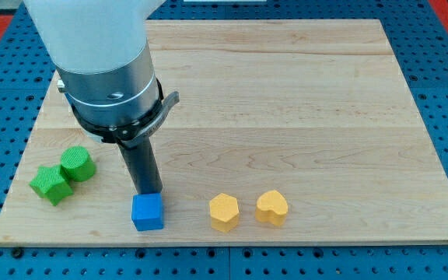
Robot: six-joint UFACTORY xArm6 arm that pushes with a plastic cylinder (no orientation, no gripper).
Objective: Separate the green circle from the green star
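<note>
The green circle (77, 164) sits near the board's left edge, touching the green star (51, 185) just below and left of it. My tip (148, 191) is at the end of the dark rod, right behind the blue block (148, 211) at the view's bottom. The tip is to the right of both green blocks, about a block's width and a half from the circle.
A yellow hexagon block (224, 212) and a yellow heart block (271, 208) lie near the bottom edge, right of the blue block. The wooden board (286, 101) rests on a blue perforated table. The arm's large body (103, 62) covers the upper left.
</note>
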